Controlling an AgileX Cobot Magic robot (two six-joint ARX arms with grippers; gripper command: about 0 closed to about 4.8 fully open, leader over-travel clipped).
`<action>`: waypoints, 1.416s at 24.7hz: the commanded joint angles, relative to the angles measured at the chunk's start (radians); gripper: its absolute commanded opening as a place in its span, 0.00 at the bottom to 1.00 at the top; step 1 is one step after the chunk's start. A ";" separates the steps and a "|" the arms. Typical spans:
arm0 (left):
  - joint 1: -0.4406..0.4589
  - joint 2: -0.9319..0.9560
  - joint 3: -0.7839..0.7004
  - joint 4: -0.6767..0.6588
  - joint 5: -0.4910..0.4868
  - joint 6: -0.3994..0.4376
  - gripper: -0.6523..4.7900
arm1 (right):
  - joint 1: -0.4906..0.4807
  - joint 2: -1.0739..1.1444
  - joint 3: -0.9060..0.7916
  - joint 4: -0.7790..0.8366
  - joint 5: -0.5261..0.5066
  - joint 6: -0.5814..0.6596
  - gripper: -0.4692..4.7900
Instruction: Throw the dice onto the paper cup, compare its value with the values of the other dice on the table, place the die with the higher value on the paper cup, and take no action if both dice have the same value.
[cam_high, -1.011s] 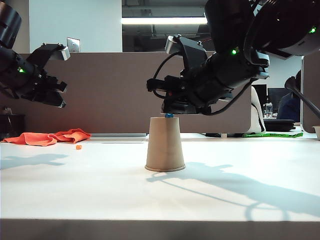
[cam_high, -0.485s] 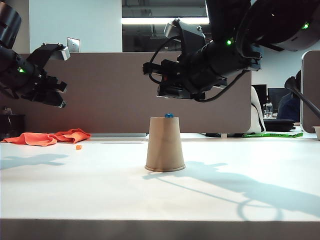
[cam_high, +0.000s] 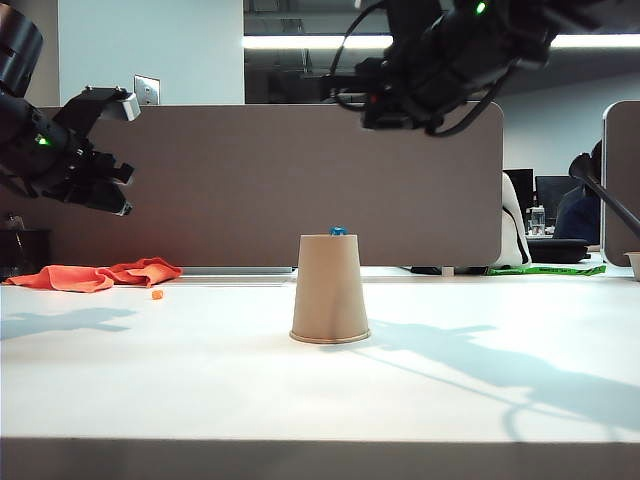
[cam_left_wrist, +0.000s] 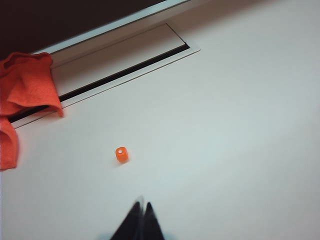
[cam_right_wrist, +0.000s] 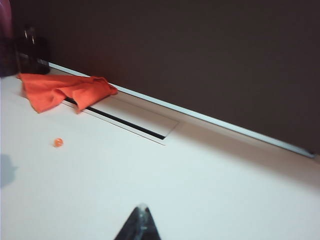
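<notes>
While the blue die (cam_high: 338, 231) sits atop the upturned paper cup (cam_high: 330, 290) at mid-table, the orange die (cam_left_wrist: 121, 154) lies well apart near the red cloth (cam_high: 98, 274). Both grippers, left (cam_left_wrist: 140, 220) and right (cam_right_wrist: 141, 222), hang clenched and empty above open tabletop (cam_high: 200, 380).

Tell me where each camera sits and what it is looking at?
Exterior view: low at the table's edge, facing the paper cup with the blue die on top; both arms show.
Left wrist view: above the table, looking down at the orange die; shut left pincer shows.
Right wrist view: higher up, looking toward the partition; shut right pincer shows.
All share the orange die and orange cloth.
</notes>
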 joint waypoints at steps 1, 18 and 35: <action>0.003 -0.005 0.002 -0.002 0.000 -0.007 0.11 | -0.043 -0.061 -0.028 -0.054 0.029 -0.037 0.09; 0.087 -0.146 -0.073 -0.070 0.094 -0.190 0.11 | -0.241 -0.533 -0.413 -0.153 0.018 0.005 0.09; 0.087 -0.587 -0.395 -0.025 0.095 -0.278 0.11 | -0.242 -0.883 -0.615 -0.272 0.000 0.013 0.09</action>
